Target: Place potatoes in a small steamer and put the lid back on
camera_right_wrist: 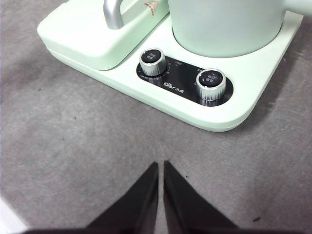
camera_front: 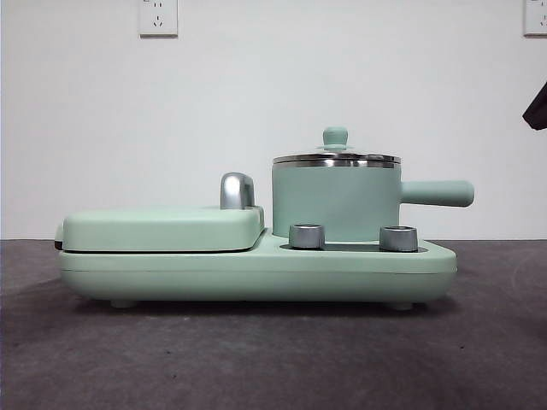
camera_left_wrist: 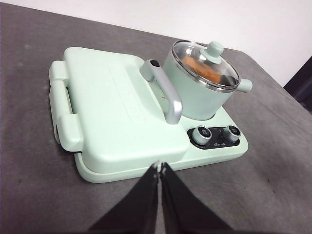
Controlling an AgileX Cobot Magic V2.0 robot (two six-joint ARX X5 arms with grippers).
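Observation:
The small steamer (camera_front: 335, 203), a mint-green pot with a stubby side handle, stands on the right side of the cooker base; it also shows in the left wrist view (camera_left_wrist: 195, 90) and the right wrist view (camera_right_wrist: 226, 24). The glass lid (camera_front: 335, 155) with its green knob sits on the pot (camera_left_wrist: 207, 63). The orange-brown potato (camera_left_wrist: 201, 69) lies inside, seen through the glass. My left gripper (camera_left_wrist: 159, 166) is shut and empty, back from the cooker's front edge. My right gripper (camera_right_wrist: 160, 165) is shut and empty above the grey table, in front of the knobs.
The mint-green cooker base (camera_front: 256, 272) carries a flat grill cover (camera_front: 162, 229) with a chrome handle (camera_front: 237, 190) and two silver knobs (camera_front: 306, 237), (camera_front: 398, 238). A black arm tip (camera_front: 536, 107) shows at the right edge. A white wall with sockets stands behind.

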